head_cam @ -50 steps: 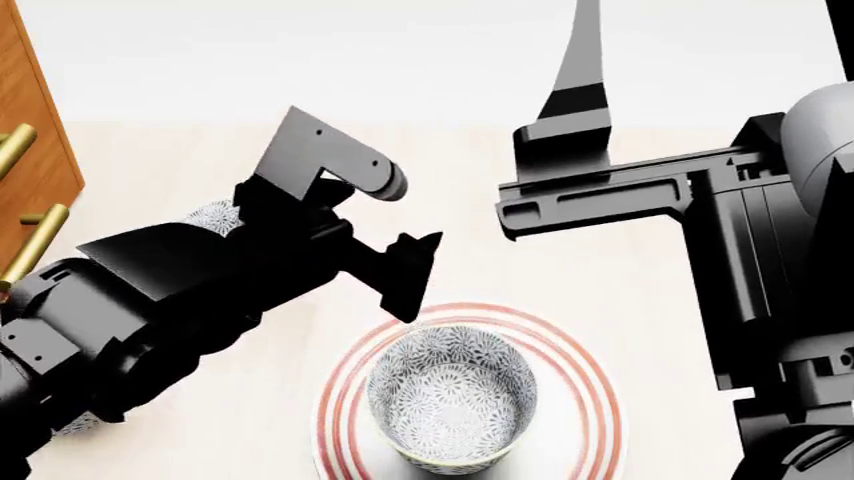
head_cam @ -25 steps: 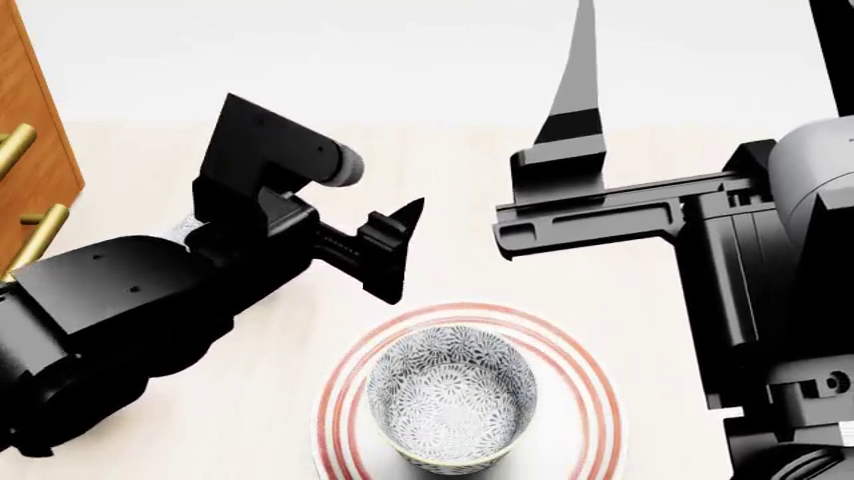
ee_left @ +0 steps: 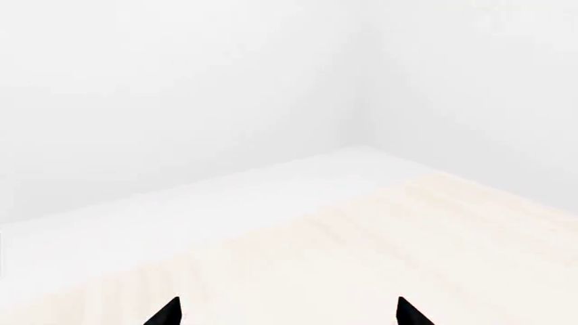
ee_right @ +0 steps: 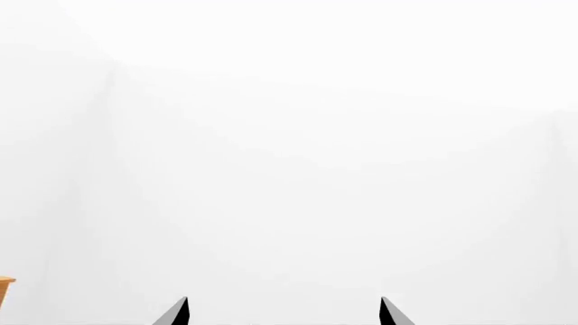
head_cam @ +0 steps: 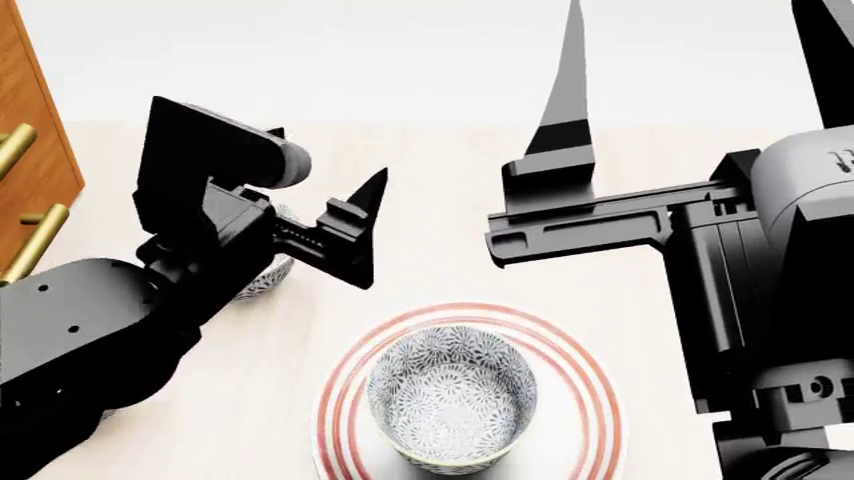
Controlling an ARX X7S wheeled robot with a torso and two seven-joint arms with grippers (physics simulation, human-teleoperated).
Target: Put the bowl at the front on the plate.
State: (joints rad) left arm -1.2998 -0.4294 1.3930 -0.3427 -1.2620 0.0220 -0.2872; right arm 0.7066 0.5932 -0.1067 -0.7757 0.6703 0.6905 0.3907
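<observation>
Two grippers are showing in the head view, and neither is holding anything. The bowl (head_cam: 451,396) is sitting upright in the middle of the plate (head_cam: 594,385), its patterned inside facing up and the red rings showing all around it. The plate is lying on the pale table (head_cam: 441,270) at the near edge of the view.

The left gripper (head_cam: 358,225) is hanging above the table, up and to the left of the plate, clear of the bowl. Its two dark fingertips are standing wide apart in the left wrist view (ee_left: 287,313), with only bare table and white wall between them (just the very tips are visible there). Partly hidden behind the left arm, a second patterned bowl (head_cam: 263,278) is resting on the table.

The right gripper (head_cam: 694,110) is pointing up and away from the plate, one long finger (head_cam: 571,80) rising toward the top of the view. Its tips are likewise spread wide in the right wrist view (ee_right: 281,313), facing blank white.

A wooden cabinet (head_cam: 30,150) with brass handles is standing at the left edge.
</observation>
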